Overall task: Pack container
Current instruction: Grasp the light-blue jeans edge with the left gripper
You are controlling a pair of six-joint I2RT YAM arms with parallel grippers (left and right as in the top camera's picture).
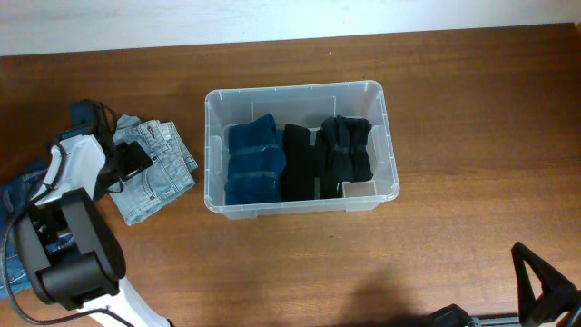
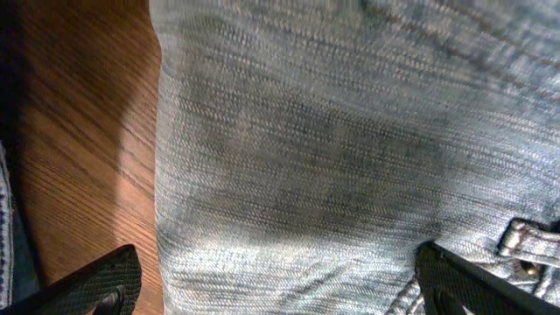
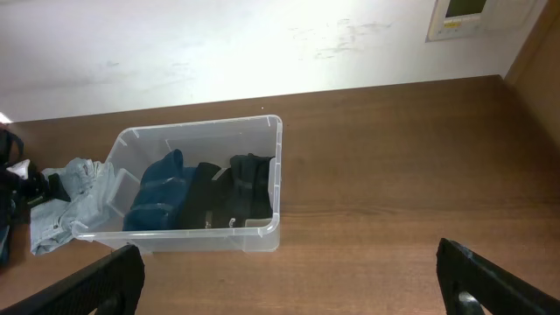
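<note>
The clear plastic container (image 1: 388, 136) stands mid-table and holds a folded blue garment (image 1: 254, 159) and two folded black ones (image 1: 301, 163) side by side. To its left lies a folded pair of light-wash jeans (image 1: 162, 173). My left gripper (image 1: 134, 162) hovers low over those jeans, open; in the left wrist view the denim (image 2: 350, 149) fills the space between its fingers (image 2: 101, 284) and nothing is gripped. My right gripper (image 3: 293, 293) is open above bare wood at the near right, well away from the container (image 3: 276, 175).
A darker blue denim piece (image 1: 18, 186) lies at the far left, under my left arm. The table's back edge meets a white wall (image 3: 262, 44). Bare wood (image 1: 472, 136) lies to the right of the container.
</note>
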